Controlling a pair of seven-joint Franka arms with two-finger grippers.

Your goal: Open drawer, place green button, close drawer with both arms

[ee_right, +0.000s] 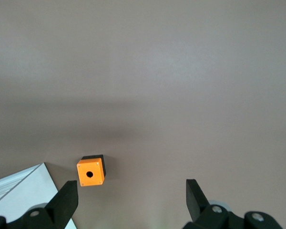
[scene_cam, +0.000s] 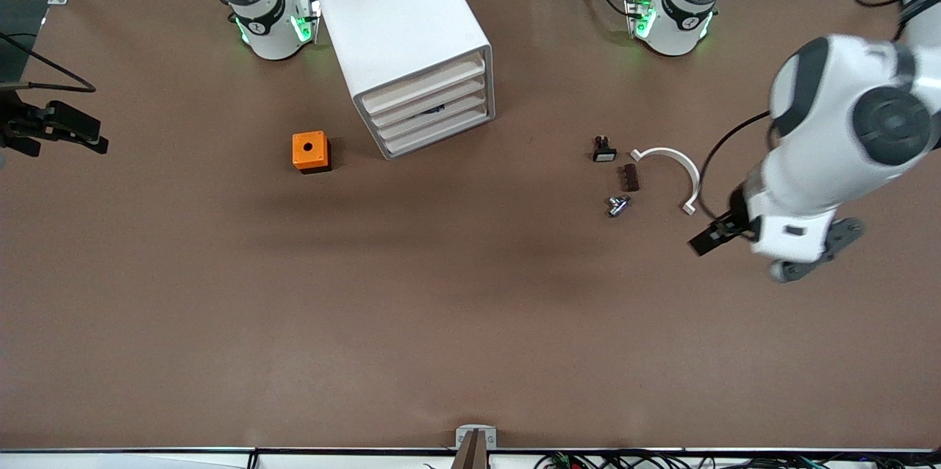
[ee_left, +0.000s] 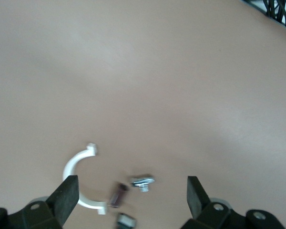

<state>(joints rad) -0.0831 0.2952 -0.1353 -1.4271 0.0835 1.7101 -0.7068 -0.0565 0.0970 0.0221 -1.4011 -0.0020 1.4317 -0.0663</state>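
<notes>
The white cabinet (scene_cam: 401, 28) stands near the arms' bases with all four drawers pushed in. The third drawer (scene_cam: 434, 116) shows a small dark shape through its front. The green-capped button is not in view. My left gripper (scene_cam: 717, 235) is open in the air, toward the left arm's end of the table, beside a cluster of small parts. In the left wrist view (ee_left: 132, 191) those parts show between its fingers, well below them. My right gripper (scene_cam: 66, 132) is open at the right arm's end. In the right wrist view (ee_right: 132, 193) it holds nothing.
An orange cube with a round hole (scene_cam: 310, 151) (ee_right: 90, 172) sits beside the cabinet. The cluster holds a small black switch with a white face (scene_cam: 604, 151), a brown block (scene_cam: 630, 176) (ee_left: 117, 194), a silver part (scene_cam: 617, 204) (ee_left: 142, 182) and a white curved strip (scene_cam: 673, 164) (ee_left: 76, 167).
</notes>
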